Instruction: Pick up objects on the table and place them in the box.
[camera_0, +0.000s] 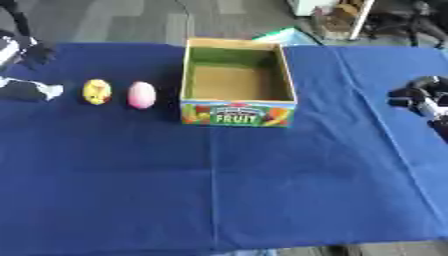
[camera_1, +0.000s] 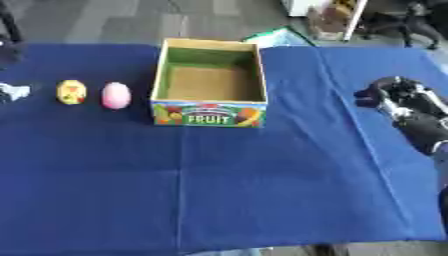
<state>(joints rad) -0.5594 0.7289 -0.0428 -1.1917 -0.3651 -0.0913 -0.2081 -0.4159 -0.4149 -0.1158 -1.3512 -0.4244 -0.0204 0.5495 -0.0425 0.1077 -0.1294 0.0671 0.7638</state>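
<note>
An open cardboard box (camera_0: 284, 75) with "FRUIT" printed on its front stands at the table's back middle, and nothing shows inside it. Left of the box lie a pink egg-shaped object (camera_0: 142, 95) and a yellow rounded object (camera_0: 96, 92), side by side and apart. My left hand (camera_0: 24, 90) shows at the left edge, just left of the yellow object and not touching it. My right hand (camera_1: 395, 96) hovers at the right side, well right of the box, its fingers relaxed and holding nothing.
A blue cloth (camera_0: 262, 180) covers the table, with a wide bare stretch in front of the box. Beyond the far edge is grey floor with a shelf and clutter (camera_0: 337, 20) at the back right.
</note>
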